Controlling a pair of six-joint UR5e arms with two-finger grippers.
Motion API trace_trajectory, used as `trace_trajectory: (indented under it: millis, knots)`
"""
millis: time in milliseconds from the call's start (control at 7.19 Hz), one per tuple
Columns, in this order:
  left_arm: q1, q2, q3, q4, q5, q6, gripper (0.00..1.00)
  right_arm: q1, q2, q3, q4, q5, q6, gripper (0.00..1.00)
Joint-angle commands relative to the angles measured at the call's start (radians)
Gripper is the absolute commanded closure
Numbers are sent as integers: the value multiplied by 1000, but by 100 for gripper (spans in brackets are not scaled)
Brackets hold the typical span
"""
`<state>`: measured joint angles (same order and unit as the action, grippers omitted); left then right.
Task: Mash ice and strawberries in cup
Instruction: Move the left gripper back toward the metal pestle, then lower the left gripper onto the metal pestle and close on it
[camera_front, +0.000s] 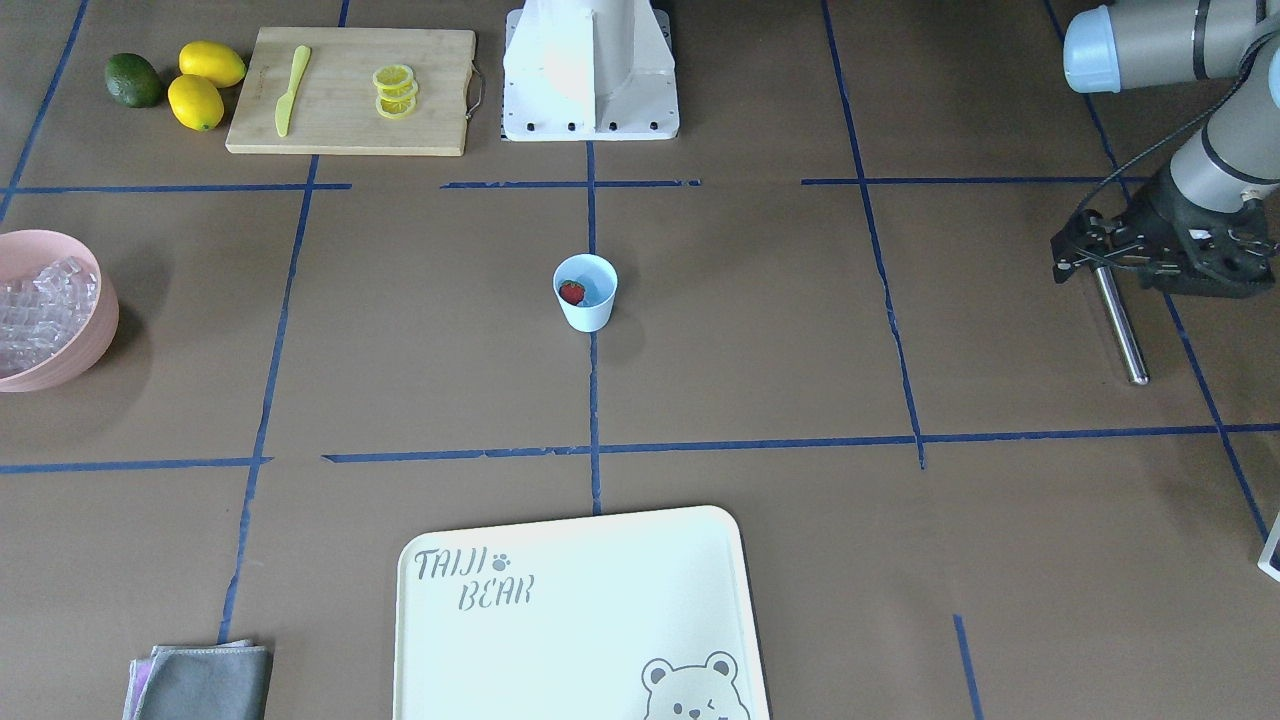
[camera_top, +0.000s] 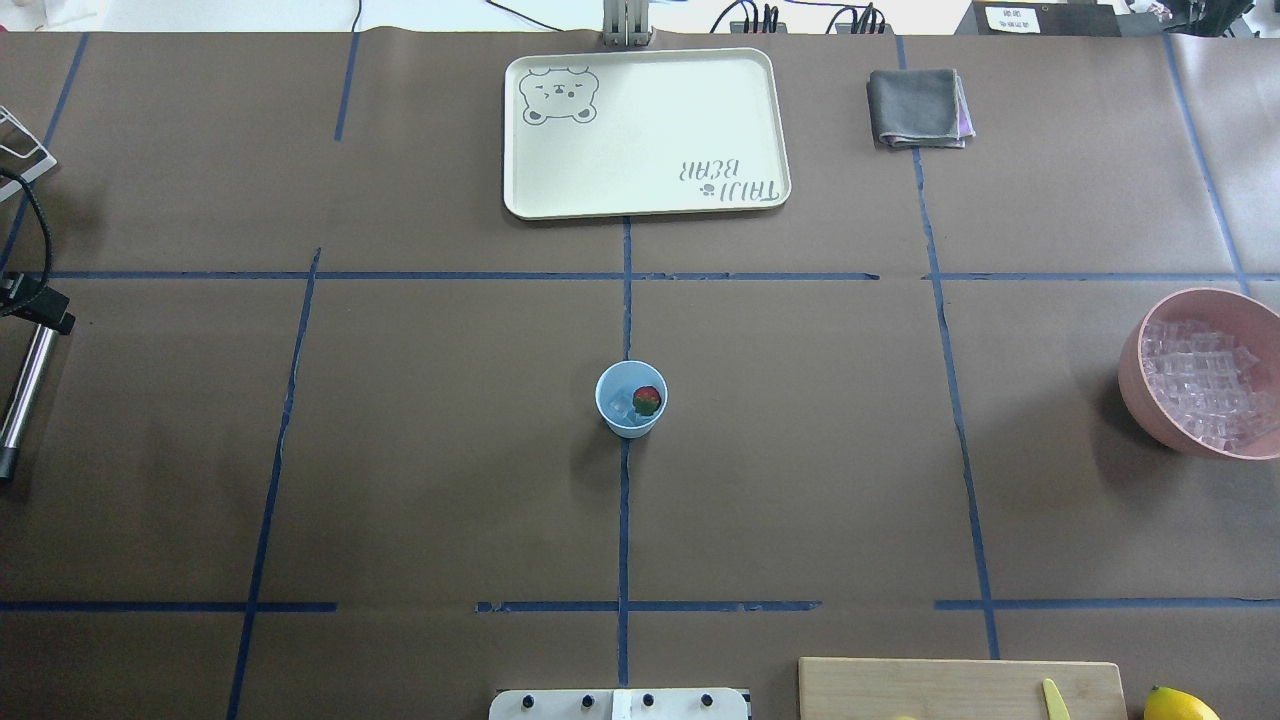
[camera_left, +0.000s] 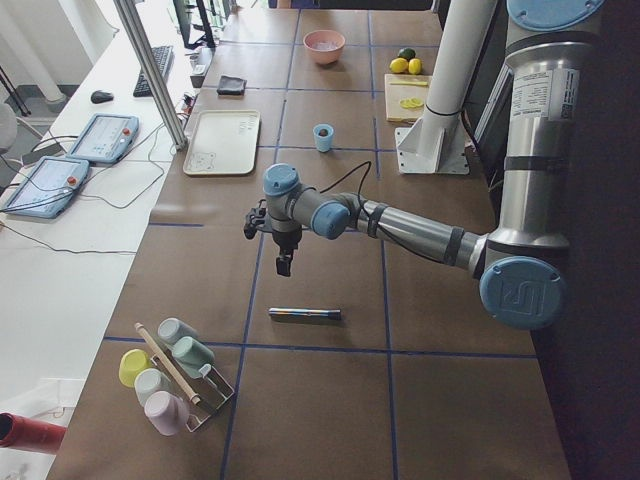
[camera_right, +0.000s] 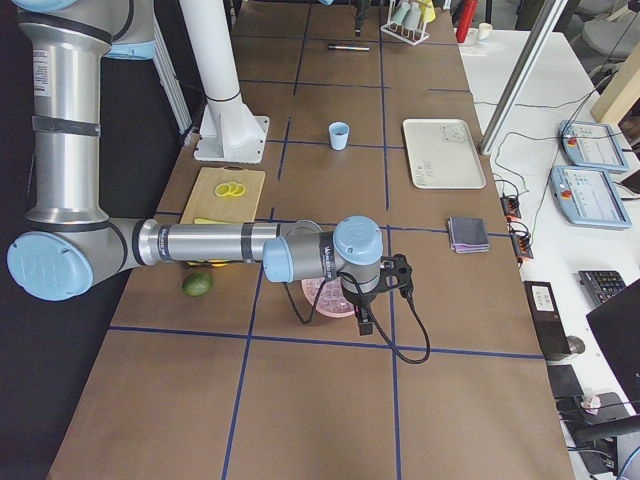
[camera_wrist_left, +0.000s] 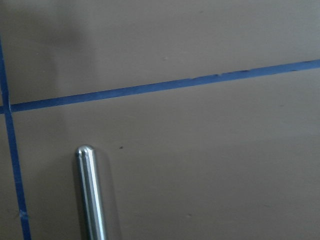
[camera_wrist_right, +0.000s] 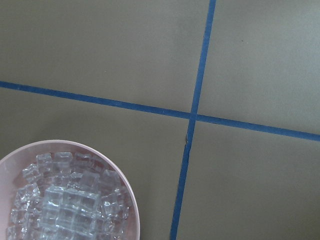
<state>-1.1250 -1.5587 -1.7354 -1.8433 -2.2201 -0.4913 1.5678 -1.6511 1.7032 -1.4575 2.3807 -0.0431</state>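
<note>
The left gripper (camera_left: 284, 266) hangs near a steel rod (camera_left: 305, 313) lying on the brown-papered, blue-taped table (camera_top: 450, 450), the right gripper (camera_right: 365, 324) near the pink bowl (camera_top: 1135, 390); both are open. The cup (camera_top: 631, 425), holding the strawberry (camera_top: 647, 400) and ice (camera_top: 619, 403), stands mid-frame in the overhead view, well apart from both.

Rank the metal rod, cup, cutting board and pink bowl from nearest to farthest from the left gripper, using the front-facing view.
Measured from the left gripper:
1. Metal rod, on the table right beside the gripper.
2. Cup, at the table's centre.
3. Cutting board, at the robot's end, past the base.
4. Pink bowl, at the opposite table edge.
</note>
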Motion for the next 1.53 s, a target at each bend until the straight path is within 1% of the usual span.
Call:
trace_trajectory:
  millis: [0, 139, 556, 1251, 1390]
  knots:
    - [2, 8, 181, -251, 3, -100, 0, 0, 2, -1, 0, 0, 0, 0]
    - [5, 3, 227, -295, 8, -113, 0, 0, 4, -1, 0, 0, 0, 0]
    - [10, -6, 286, -307, 8, -125, 0, 0, 7, -1, 0, -2, 0, 0]
    - [13, -15, 319, -312, 8, -128, 0, 0, 7, -2, 0, -2, 0, 0]
    - [13, -30, 335, -313, 8, -134, 0, 0, 7, -2, 0, 0, 0, 0]
